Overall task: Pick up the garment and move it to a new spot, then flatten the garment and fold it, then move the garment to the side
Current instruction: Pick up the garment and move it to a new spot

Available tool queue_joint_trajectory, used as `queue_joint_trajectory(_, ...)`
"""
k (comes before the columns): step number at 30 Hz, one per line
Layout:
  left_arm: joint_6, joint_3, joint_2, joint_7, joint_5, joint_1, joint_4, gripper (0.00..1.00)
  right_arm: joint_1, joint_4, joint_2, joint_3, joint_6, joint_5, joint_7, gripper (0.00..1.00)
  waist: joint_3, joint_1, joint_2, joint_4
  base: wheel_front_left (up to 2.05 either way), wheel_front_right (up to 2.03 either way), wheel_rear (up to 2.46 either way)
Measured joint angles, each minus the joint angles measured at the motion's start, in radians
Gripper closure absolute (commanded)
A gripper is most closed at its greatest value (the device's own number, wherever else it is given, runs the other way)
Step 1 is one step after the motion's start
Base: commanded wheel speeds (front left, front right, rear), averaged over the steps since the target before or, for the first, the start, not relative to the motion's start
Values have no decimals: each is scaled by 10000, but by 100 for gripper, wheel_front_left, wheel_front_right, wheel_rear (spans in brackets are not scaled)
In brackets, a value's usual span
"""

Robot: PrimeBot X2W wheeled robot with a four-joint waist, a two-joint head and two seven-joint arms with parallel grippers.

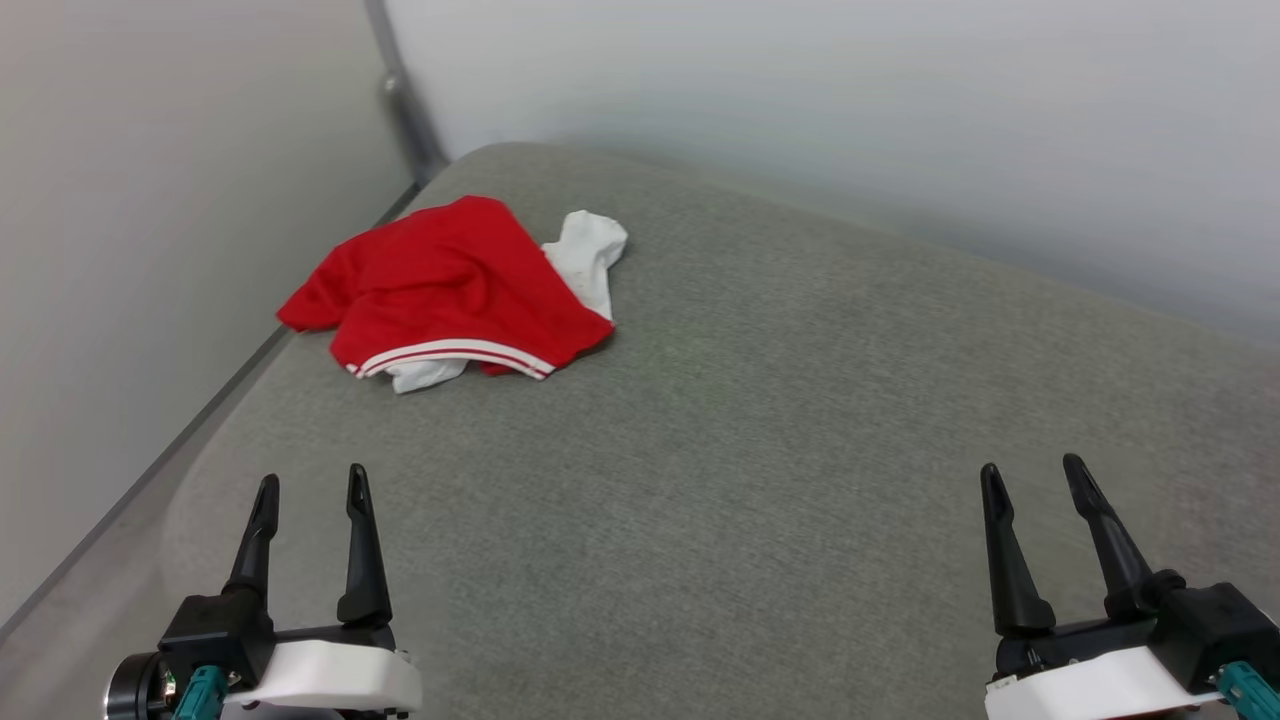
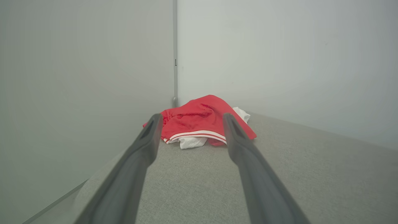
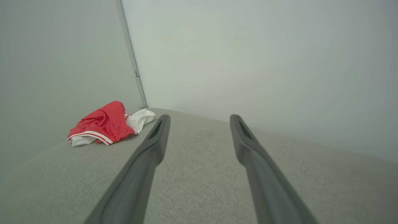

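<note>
The garment [image 1: 450, 290] lies crumpled in a heap at the far left corner of the grey cushioned surface [image 1: 750, 480], red with white sleeve parts and striped trim showing. The left wrist view has the garment [image 2: 199, 123] straight ahead beyond the fingers; the right wrist view has the garment [image 3: 104, 124] far off to the left. My left gripper [image 1: 312, 490] stands open near the front left, well short of the heap. My right gripper [image 1: 1032, 475] stands open at the front right, nothing between its fingers.
Pale walls [image 1: 800, 100] close in behind and on the left, meeting at a corner post [image 1: 405, 100] just behind the garment. The surface's left edge [image 1: 190, 440] drops off beside my left gripper. Bare grey fabric spreads across the middle and right.
</note>
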Motion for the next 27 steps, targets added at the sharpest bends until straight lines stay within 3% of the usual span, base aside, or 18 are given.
queue_joint_trajectory(6, 2, 146, 2, 0, -58, 40, -19, 0, -8, 2, 0, 69, 0, -2, 0, 0, 21, 0, 0, 546, 0, 0, 0)
queue_joint_trajectory(13, 17, 575, 0, 0, -431, -237, -13, 0, -30, -33, 0, 65, 0, -125, 0, 0, 163, 0, 0, 517, 0, 0, 0)
queue_joint_trajectory(21, -1037, 2017, 90, 0, -447, -2760, 194, 0, -443, -261, 2, -128, 0, -660, -2, 0, 853, 0, 0, 281, 0, 0, 0)
queue_joint_trajectory(27, -1446, 2568, 591, -2, -658, -5003, 575, 0, -919, -500, 2, -349, 0, -1239, 0, 0, 1756, 0, 0, 7, 0, 0, 0)
